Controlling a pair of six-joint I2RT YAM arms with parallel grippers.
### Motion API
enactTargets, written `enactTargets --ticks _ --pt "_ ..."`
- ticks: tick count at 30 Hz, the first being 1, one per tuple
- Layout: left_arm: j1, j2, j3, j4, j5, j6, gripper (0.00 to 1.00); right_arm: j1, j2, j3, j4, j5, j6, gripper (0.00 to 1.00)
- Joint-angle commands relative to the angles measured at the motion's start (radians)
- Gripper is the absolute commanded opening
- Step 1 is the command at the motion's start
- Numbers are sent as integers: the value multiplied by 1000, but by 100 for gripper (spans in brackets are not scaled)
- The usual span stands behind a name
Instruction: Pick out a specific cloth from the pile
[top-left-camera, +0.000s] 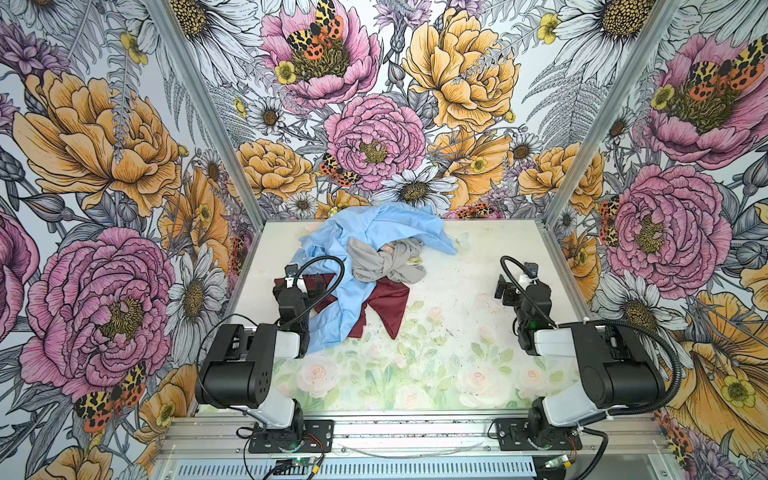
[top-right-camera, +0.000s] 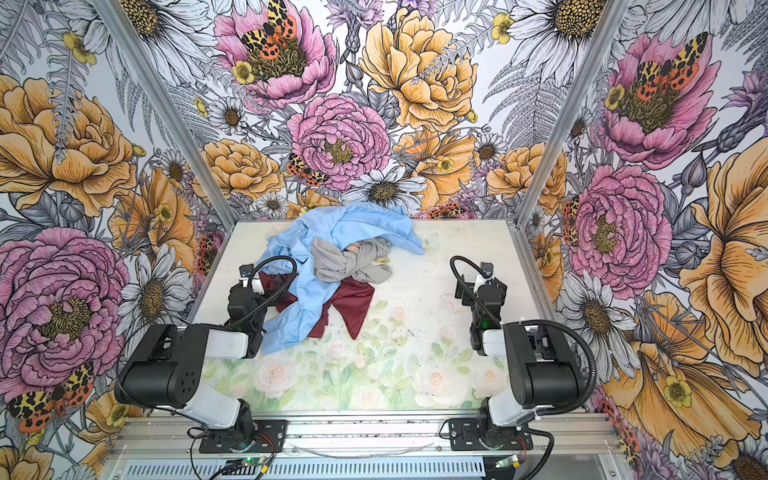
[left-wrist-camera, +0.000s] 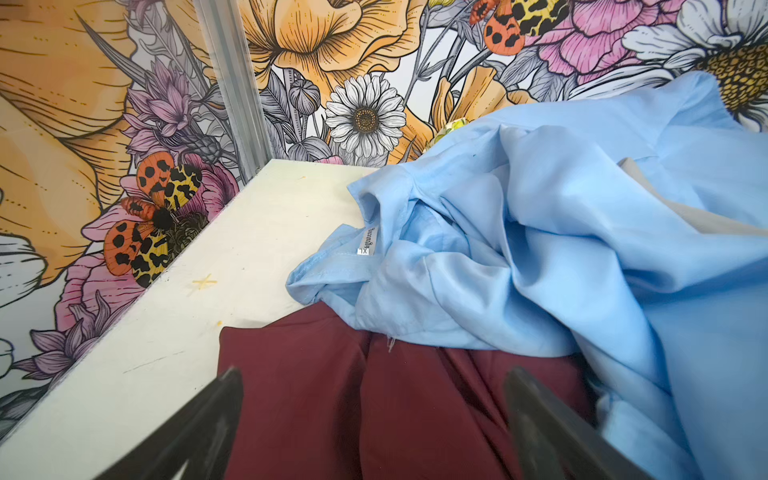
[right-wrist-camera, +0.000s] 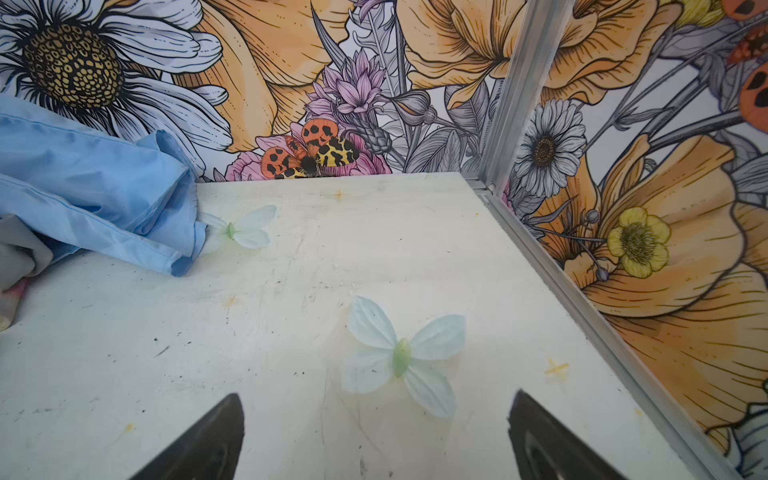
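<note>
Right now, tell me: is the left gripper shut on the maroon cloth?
No, the left gripper stands open over the maroon cloth.

Maroon cloth (left-wrist-camera: 316, 399): thin, faint sheen, creased, lying spread below and between left gripper (left-wrist-camera: 374, 424) fingers. Far edge tucked under pile (left-wrist-camera: 540, 249), whose light blue sheet sits just past fingertips.

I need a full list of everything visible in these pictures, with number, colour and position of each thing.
light blue cloth: one, light blue, far and left part of the pile
grey cloth: one, grey, knotted, atop the pile's middle
maroon cloth: one, dark maroon, partly under the light blue cloth, near side
table: one, pale, faded flower print
walls: three, floral print, around the table
left gripper: one, black, jaws open over the maroon cloth
right gripper: one, black, jaws open over bare table, right of the pile
</note>
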Motion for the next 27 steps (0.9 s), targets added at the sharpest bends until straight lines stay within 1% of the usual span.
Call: enactTargets --ticks 1,19,27 --pt "7 -2 7 19 36 10 99 1 1 4 18 0 -1 99" --pt "8 -2 8 19 39 10 99 1 3 4 17 -1 -1 100" --pt "26 -3 8 18 54 -8 99 -1 4 8 9 -4 1 100"
